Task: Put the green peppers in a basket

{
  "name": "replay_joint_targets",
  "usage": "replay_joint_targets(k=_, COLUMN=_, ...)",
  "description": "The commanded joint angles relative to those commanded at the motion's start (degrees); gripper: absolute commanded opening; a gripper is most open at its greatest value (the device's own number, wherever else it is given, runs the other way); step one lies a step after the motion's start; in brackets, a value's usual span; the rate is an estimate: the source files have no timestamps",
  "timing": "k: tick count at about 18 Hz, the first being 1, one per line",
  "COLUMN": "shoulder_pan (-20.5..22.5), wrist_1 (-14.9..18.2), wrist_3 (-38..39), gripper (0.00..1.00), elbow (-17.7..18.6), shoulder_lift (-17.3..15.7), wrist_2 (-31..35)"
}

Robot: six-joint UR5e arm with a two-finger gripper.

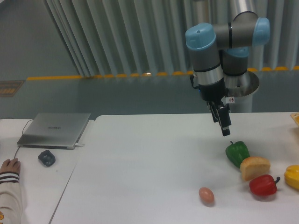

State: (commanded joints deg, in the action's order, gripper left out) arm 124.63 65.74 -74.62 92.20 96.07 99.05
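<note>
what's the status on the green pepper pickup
Gripper above table, fingers' state unclear. Glossy dark-green bell pepper on table, untouched. Bread roll touches it. No basket visible.

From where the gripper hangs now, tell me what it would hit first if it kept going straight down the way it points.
Probably bare table, just up-left of the green pepper. The gripper points down, tilted slightly right, so it might instead clip the pepper; one view leaves depth unclear.
</note>
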Motion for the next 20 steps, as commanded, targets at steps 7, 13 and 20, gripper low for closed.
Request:
replay_joint_targets(k=7, shoulder_pan=0.0, wrist_1=0.0, wrist_3=1.1, gripper=1.00, elbow=0.0, shoulder_lift=0.0, wrist_2=-0.3)
replay_joint_targets(k=13, shoulder_pan=0.0, wrist_1=0.0, wrist_3=1.1, gripper=1.00, elbow=0.1, shoulder_lift=0.0, wrist_2=-0.3)
replay_joint_targets(k=20, shoulder_pan=-0.1, wrist_1=0.1, wrist_3=1.1, gripper=1.00, elbow=0.3, shoulder_lift=0.0, wrist_2=-0.2)
